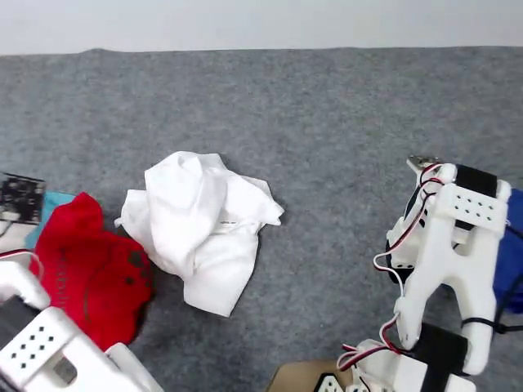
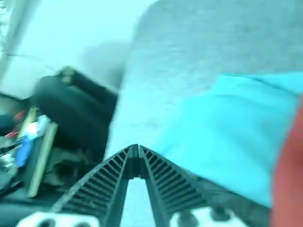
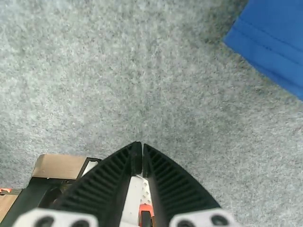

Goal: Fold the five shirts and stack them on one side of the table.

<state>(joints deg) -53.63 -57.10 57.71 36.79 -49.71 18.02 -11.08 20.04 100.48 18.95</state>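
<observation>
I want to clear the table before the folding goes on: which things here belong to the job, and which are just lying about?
Belong to the job:
white shirt, crumpled mid-table
red shirt, bunched beside it
teal shirt, next to the red one
blue shirt, at the opposite side

Just lying about:
cardboard piece, at the near edge

You have open table [image 1: 327,114] along the far side. The white shirt [image 1: 200,229] and red shirt [image 1: 94,265] obstruct the near left.
</observation>
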